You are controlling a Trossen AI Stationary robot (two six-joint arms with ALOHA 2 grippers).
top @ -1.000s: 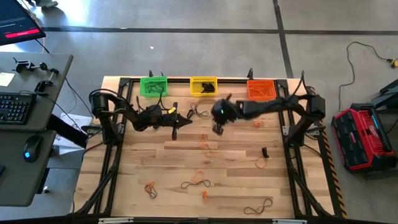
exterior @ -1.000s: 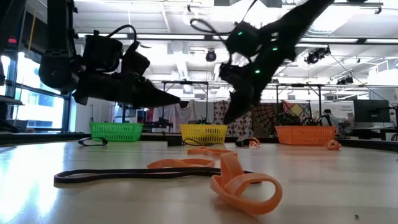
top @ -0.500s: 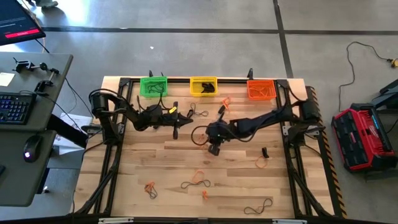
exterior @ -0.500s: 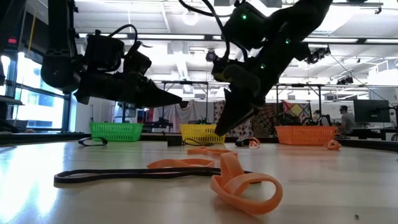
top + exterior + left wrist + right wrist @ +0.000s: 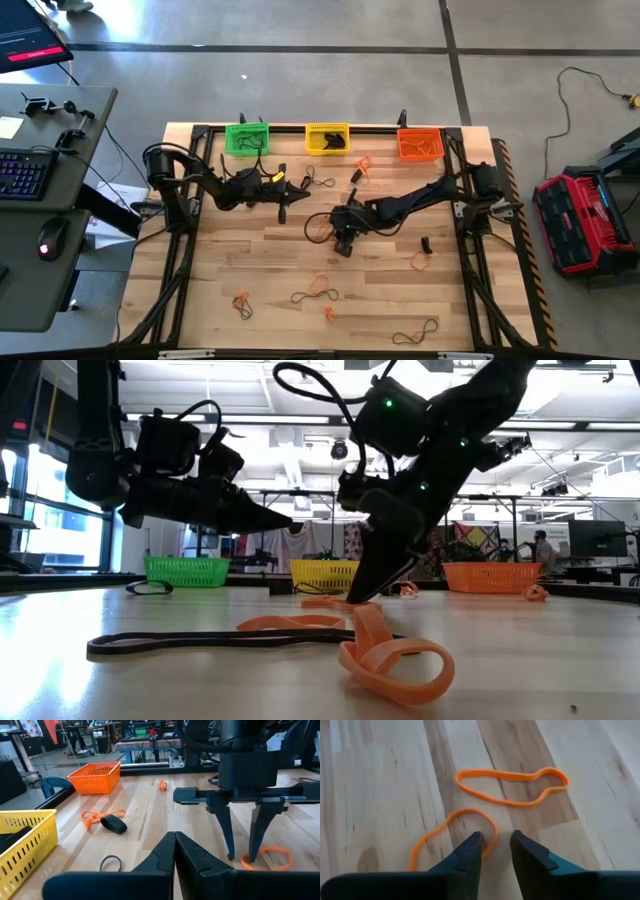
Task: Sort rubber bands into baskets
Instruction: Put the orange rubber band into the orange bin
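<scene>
While the left gripper (image 5: pixel 290 203) just hangs shut over the counter (image 5: pixel 380 300) near the green basket (image 5: pixel 246 138), the right gripper (image 5: pixel 342 243) is where the action is. A second ago it was up by the yellow basket (image 5: pixel 327 138) at the far edge with its fingers pinched together; now it has swung toward the middle of the counter, dropped low, and its fingers have parted. So I'd guess one drop-off is done and it's lining up the next pick.

The target looks like an orange band (image 5: pixel 455 835) lying flat on the wood. In the right wrist view one finger tip sits right over the band's curve and the other lands just outside it, so the fingers are straddling one strand, open and holding nothing yet. The left wrist view shows the same: both finger tips down at an orange loop on the counter. A second orange band (image 5: pixel 512 786) lies just beyond the first, not touching it.

The bands are thin, floppy and squashed into wobbly ovals. More orange and dark ones are scattered toward the near edge, and a few lie near the far edge below the baskets. The orange basket (image 5: pixel 420 145) sits toward the far right corner, which is probably where this one goes. Plenty left to sort.
</scene>
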